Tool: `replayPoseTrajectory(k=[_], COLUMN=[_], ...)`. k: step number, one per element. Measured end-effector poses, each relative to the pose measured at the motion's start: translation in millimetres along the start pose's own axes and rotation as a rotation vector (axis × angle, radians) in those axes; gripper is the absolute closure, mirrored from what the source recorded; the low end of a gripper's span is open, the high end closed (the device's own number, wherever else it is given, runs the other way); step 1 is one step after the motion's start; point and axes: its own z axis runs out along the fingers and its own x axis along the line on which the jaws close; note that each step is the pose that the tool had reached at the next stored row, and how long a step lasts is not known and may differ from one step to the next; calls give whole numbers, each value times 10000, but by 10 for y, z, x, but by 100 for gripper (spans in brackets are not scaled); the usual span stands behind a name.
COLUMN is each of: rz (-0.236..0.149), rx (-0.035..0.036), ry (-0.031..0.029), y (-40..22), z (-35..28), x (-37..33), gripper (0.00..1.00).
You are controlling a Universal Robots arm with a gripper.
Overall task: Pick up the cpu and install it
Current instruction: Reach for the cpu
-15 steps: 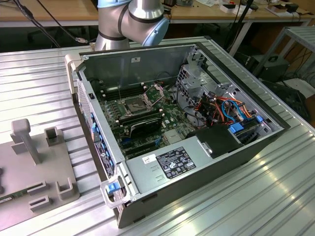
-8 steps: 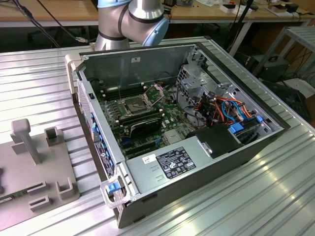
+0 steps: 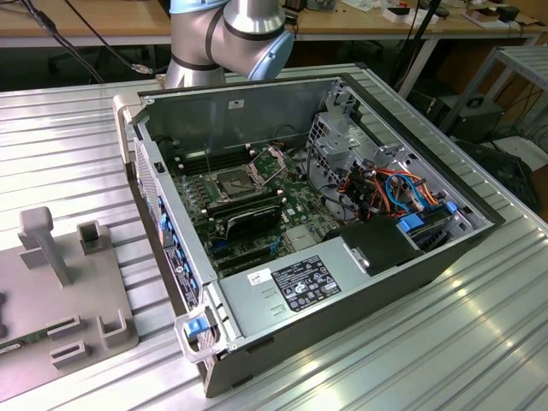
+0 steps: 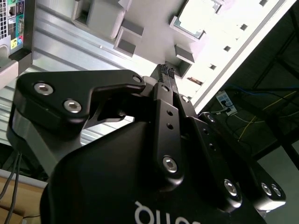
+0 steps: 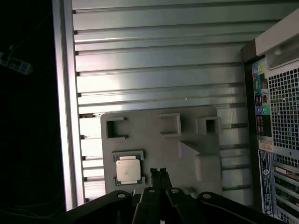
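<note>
in the first wrist view the cpu [image 5: 128, 170] lies flat, silver top up, in a shallow seat on the grey fixture plate [image 5: 154, 144]. it is at the plate's side nearest the table's edge rail [image 5: 63, 93], and beyond that rail all is dark. the gripper [image 5: 159, 173] hangs just beside the cpu on the side away from the rail. its jaws are drawn together with barely a slit between the tips, and they grip nothing. how high it stands over the plate i cannot tell.

bare ribbed table [image 5: 163, 46] runs wide and free past the plate. on the other side, the computer case's [image 5: 280, 116] perforated rear panel stands near the plate. raised square pockets [image 5: 170, 123] and a solid block [image 5: 208, 165] stick up from the plate around the fingertips.

the exterior view shows the case [image 3: 342, 282] lying open at the centre of the frame. the dark socket [image 3: 233, 181] sits in its upper-middle part, fenced by the case walls. orange and blue cables [image 3: 394, 184] bunch toward the right, and the power supply [image 3: 300, 287] lies along the lower wall. the plate [image 3: 86, 300] is at lower left with an upright post [image 3: 43, 240], and the arm [image 3: 231, 30] is at top centre.

the second wrist view looks along the black gripper body to the closed tips [image 4: 167, 71] over the plate, where glare washes out the surface.
</note>
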Motion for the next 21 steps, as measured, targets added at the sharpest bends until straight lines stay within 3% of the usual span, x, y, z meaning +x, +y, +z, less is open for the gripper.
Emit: replayPoseTrajectory(k=[8, 9, 10, 11, 12, 16, 21], rz=[-2, 0, 0, 0, 0, 0, 0], rx=[0, 0, 0, 0, 2, 0, 0], ry=[1, 1, 1, 0, 3, 1, 1], y=[-3, -4, -66, -196, -220, -220, -223], z=[0, 3, 44, 113, 180, 185, 240], x=[5, 38, 88, 116, 127, 127, 129], gripper=[89, 89, 89, 89, 89, 89, 89])
